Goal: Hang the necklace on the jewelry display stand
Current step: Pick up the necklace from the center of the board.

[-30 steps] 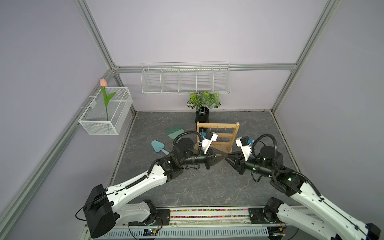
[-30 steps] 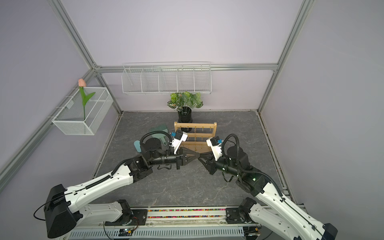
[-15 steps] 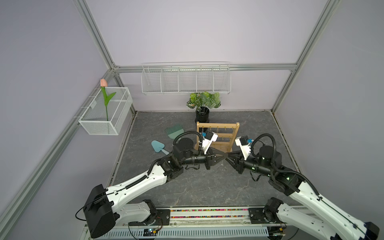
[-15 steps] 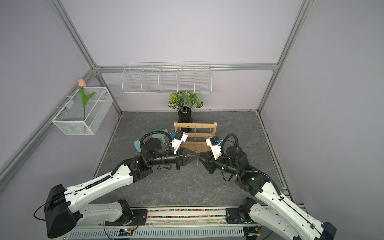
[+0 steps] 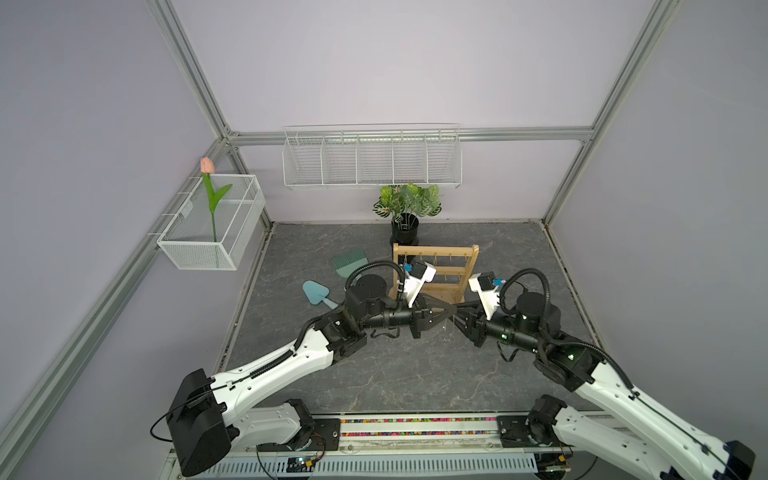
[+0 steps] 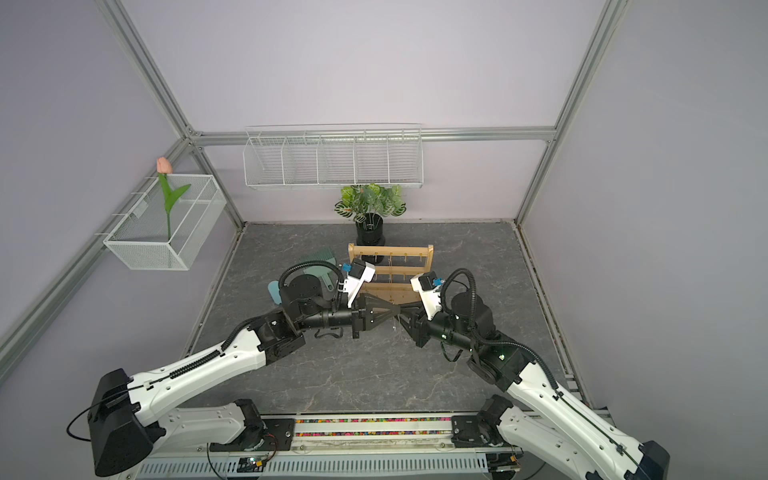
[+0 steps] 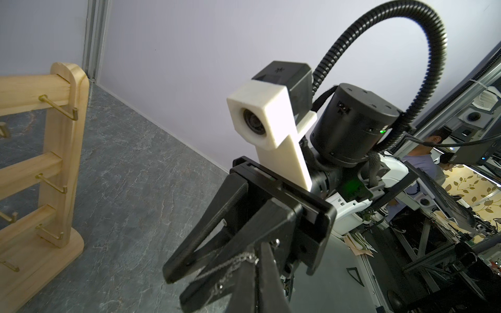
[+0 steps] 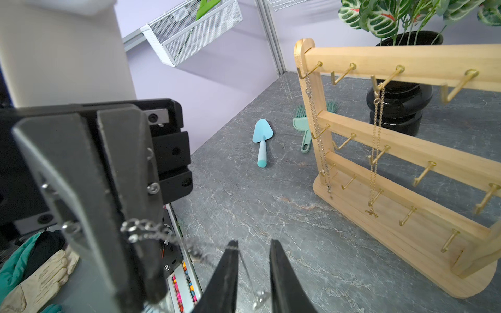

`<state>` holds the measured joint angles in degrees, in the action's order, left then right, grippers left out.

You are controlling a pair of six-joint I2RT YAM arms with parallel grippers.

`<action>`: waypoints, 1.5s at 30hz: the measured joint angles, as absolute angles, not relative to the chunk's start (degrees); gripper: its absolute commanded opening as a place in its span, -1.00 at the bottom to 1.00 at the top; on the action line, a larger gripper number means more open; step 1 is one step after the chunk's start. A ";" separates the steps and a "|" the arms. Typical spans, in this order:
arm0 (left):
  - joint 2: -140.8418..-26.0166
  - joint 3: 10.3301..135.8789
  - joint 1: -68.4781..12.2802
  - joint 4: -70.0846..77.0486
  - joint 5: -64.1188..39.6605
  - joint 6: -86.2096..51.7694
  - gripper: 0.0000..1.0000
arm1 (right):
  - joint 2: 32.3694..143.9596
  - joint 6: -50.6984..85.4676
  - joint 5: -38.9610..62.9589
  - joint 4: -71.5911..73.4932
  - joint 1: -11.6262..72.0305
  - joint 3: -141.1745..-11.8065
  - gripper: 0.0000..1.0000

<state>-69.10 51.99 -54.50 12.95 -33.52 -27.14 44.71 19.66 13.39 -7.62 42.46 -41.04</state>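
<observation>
Clenching the necklace, the left claw meets the right claw, whose jaws stand slightly parted round the slack chain. It looks light, limp, slippery and snag-prone; best taken near its end rings, with the stand just beyond.

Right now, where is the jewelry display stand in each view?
Both top views: jewelry display stand at mid-table, just in front of the black plant pot.
Left wrist: only one end of the stand, cut by the frame edge.
Right wrist: most of the stand, hooks facing, pot behind.
Shared landmark: grey marbled tabletop it stands on.
</observation>
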 measured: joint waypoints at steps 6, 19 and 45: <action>-69.17 52.34 -54.50 12.84 -33.56 -27.14 -0.96 | 44.51 20.10 13.28 -4.95 42.46 -39.59 -0.65; -69.23 52.62 -54.50 12.10 -33.15 -27.16 -0.78 | 42.50 20.99 12.91 -0.03 42.46 -38.28 -0.86; -68.93 52.49 -54.50 11.68 -29.36 -27.33 -0.57 | 39.33 22.55 8.14 3.84 42.46 -37.52 -0.86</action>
<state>-68.93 52.49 -54.50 11.68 -29.36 -27.33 39.33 22.55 8.14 3.84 42.46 -37.52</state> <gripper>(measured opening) 0.214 0.069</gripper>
